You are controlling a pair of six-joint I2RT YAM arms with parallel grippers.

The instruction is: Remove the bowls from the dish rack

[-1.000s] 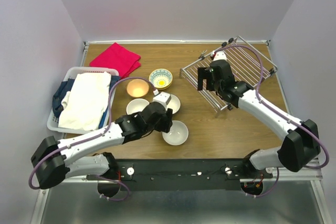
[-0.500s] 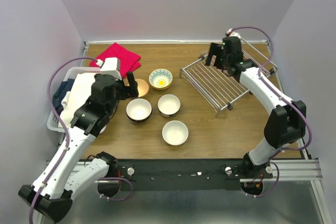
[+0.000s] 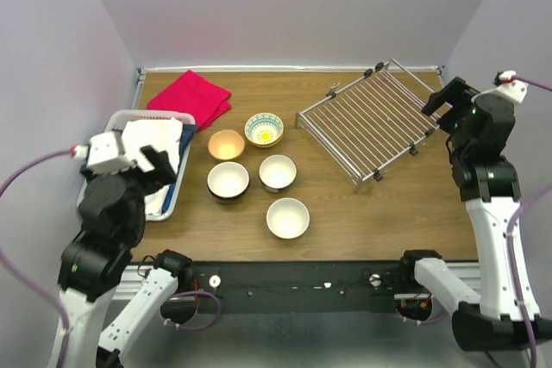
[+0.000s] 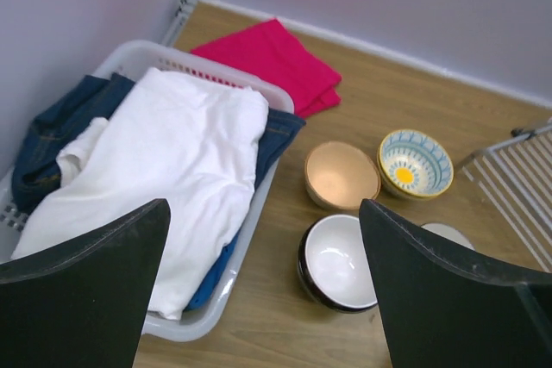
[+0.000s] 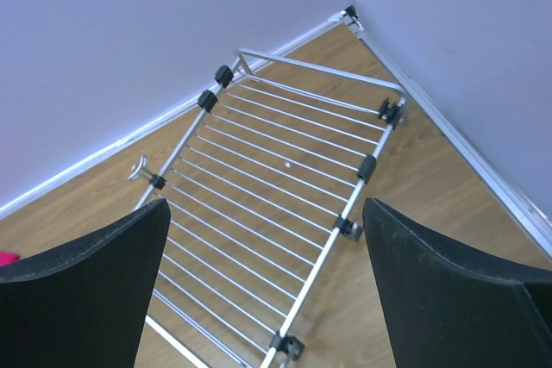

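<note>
Nearest the front edge of the bench (image 3: 345, 213), a white bowl (image 3: 287, 217) is seen sitting upright. Behind it a dark-sided bowl (image 3: 228, 180) and a second white bowl (image 3: 278, 171) are set side by side. At the left edge the left gripper (image 3: 155, 165) is held high over the white basket (image 3: 172, 115), jaws spread wide, nothing carried. Farther back a tan bowl (image 3: 226, 144) and a floral bowl (image 3: 264, 128) are found, five bowls in all. No bowl is seen on the dish rack (image 3: 373, 127) (unloading looks finished, as far as is shown).

A last check of its bars is judged to be all that is called for, with both arms kept high so nothing is clipped. The rack is laid flat toward the far right corner. Its long axis is set diagonally, with the raised end pointed at that corner. At the right edge the right gripper (image 3: 444, 102) is held wide open, empty.
</note>
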